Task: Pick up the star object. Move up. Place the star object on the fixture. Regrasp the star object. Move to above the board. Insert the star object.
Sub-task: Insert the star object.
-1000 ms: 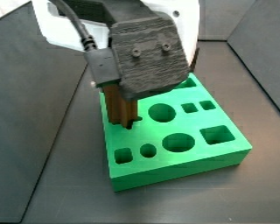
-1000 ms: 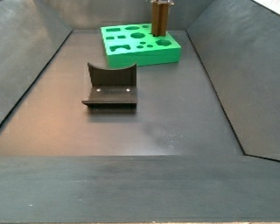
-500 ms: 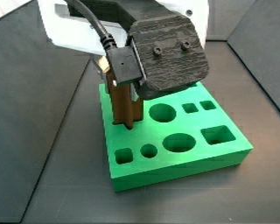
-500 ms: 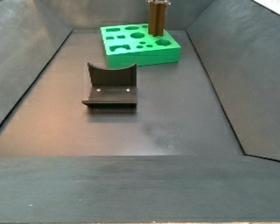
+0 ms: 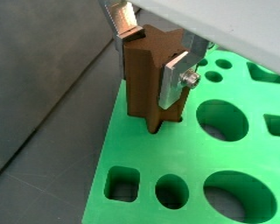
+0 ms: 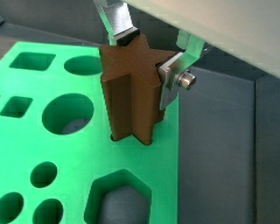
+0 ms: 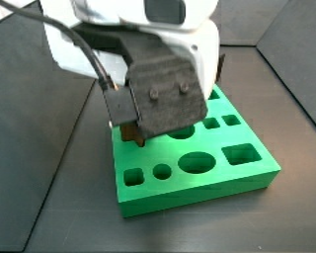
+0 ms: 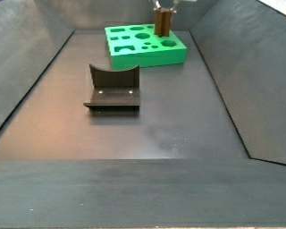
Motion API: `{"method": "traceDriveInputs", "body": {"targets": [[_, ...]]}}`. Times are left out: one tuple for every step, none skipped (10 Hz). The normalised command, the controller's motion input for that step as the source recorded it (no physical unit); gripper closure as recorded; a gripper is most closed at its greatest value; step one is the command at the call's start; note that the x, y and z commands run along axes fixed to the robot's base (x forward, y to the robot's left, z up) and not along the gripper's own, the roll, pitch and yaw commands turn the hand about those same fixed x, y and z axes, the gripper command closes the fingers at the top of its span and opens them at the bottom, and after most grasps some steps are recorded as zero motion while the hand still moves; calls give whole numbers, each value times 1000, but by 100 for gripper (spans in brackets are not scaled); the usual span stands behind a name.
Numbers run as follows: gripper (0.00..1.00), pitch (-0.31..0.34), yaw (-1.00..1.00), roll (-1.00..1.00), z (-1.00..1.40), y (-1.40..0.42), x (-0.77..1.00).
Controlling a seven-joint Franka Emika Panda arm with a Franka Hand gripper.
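My gripper (image 5: 152, 45) is shut on the brown star object (image 5: 152, 83), which it holds upright by its top. The two silver fingers (image 6: 171, 73) press its sides in both wrist views. The star object (image 6: 129, 92) has its lower end down in its hole in the green board (image 5: 230, 179), near the board's corner. In a side view the gripper's dark body covers most of the star object (image 7: 133, 132). In a side view the star object (image 8: 164, 24) stands in the board (image 8: 139, 46) at the far end. The fixture (image 8: 112, 89) stands empty mid-floor.
The board (image 7: 200, 173) has round, square and hexagon holes around the star object. Dark sloping walls (image 8: 38, 72) enclose the grey floor. A black cable (image 7: 95, 54) runs along the gripper's body.
The gripper has moved down with the star object; less of the piece shows above the board than before. The board has shifted slightly; the fixture has not moved.
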Motion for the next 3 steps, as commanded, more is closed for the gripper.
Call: {"method": "traceDriveInputs", "body": {"targets": [[100,0,0,181,-949,0,131],[100,-51,0,0,0,0,-31],[100,0,0,0,0,0,0]]}}
